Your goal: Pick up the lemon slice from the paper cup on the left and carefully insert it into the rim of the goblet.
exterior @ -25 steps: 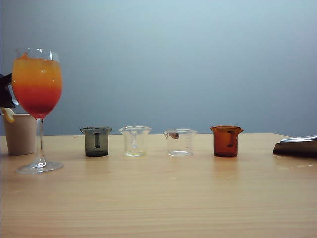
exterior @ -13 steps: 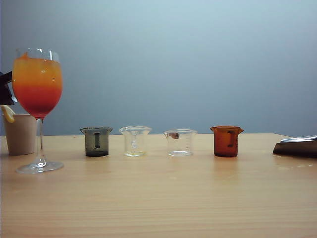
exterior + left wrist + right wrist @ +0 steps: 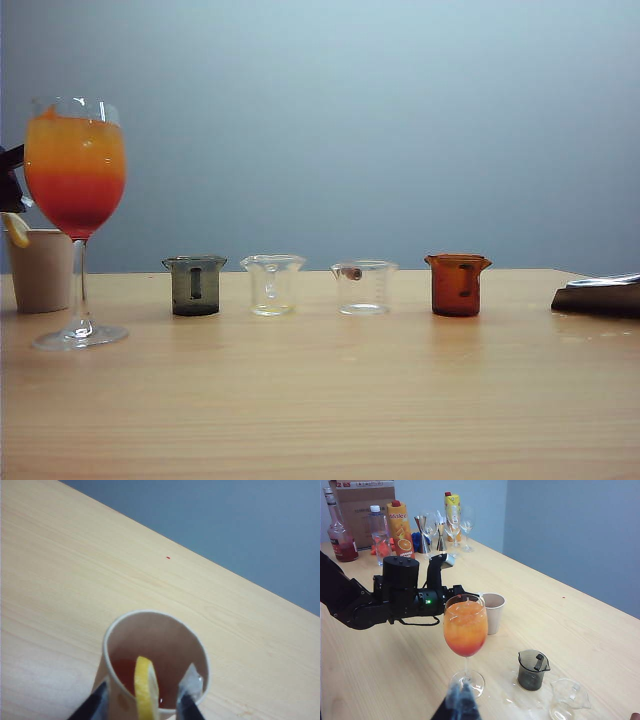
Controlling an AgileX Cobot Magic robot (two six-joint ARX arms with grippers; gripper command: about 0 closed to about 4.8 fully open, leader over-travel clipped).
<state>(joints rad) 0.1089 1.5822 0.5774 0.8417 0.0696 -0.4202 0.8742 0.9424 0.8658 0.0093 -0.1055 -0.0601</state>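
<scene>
The goblet [image 3: 75,180], filled orange over red, stands at the far left of the table. Just behind it is the beige paper cup [image 3: 40,270]. The lemon slice [image 3: 146,687] stands on edge across the cup's near rim [image 3: 155,615]; its yellow edge [image 3: 15,230] pokes above the cup. My left gripper [image 3: 142,702] straddles the slice, open, with a gap between the slice and each finger [image 3: 189,700]. From the right wrist view the left arm [image 3: 400,597] reaches to the cup [image 3: 492,612] behind the goblet [image 3: 465,630]. My right gripper [image 3: 461,700] is shut and empty, held well above the table.
Four small beakers stand in a row: dark grey [image 3: 195,285], two clear [image 3: 272,283] [image 3: 364,287], amber [image 3: 457,284]. Bottles, juice cartons [image 3: 399,525] and spare glasses [image 3: 452,527] crowd the table's far end behind the left arm.
</scene>
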